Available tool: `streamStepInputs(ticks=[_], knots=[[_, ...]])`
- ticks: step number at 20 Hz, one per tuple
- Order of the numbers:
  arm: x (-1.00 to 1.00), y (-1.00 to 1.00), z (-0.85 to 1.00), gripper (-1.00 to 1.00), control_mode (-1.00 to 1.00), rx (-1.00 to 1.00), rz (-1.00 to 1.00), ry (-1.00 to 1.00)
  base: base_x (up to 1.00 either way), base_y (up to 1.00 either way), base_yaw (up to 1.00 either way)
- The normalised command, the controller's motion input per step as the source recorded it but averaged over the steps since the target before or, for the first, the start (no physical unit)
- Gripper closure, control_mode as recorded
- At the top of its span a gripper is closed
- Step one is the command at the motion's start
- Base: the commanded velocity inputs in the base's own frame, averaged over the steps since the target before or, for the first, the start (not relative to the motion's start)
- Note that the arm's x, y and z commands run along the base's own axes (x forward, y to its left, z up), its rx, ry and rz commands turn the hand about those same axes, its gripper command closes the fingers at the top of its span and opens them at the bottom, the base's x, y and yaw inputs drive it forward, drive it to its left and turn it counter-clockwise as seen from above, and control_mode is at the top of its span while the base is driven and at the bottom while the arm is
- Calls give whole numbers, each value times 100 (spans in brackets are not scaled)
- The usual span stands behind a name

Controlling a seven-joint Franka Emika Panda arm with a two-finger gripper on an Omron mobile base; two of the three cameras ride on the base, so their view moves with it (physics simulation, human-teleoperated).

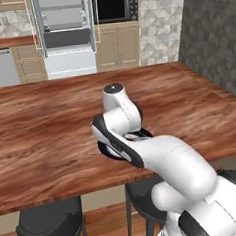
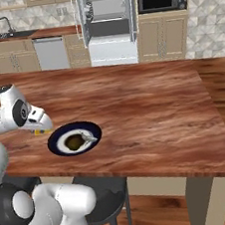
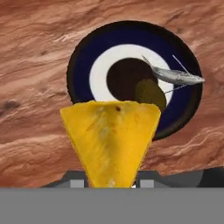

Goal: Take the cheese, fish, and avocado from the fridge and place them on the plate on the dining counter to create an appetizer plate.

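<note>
Pinching the cheese (image 3: 110, 140) in the gripper (image 3: 110, 181). Just beyond the jaws: plate (image 3: 85, 65) holding avocado (image 3: 149, 92) and fish (image 3: 175, 76), on the dining counter (image 3: 35, 65).

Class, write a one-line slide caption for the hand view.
Gripper holds cheese beside plate bearing avocado and fish.

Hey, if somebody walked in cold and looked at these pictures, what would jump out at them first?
The bright yellow cheese wedge, held in the gripper just short of the plate. Next, that dark navy plate near the dining counter's front edge, with the avocado and a silvery fish on it. Behind the counter, the fridge stands open.
</note>
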Motion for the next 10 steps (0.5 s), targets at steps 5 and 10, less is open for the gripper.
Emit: streamStepInputs(ticks=[5,10], knots=[[100,0,-46,100,-100,0,0,0,0,0,0],[95,0,-56,100,-100,0,0,0,0,0,0]])
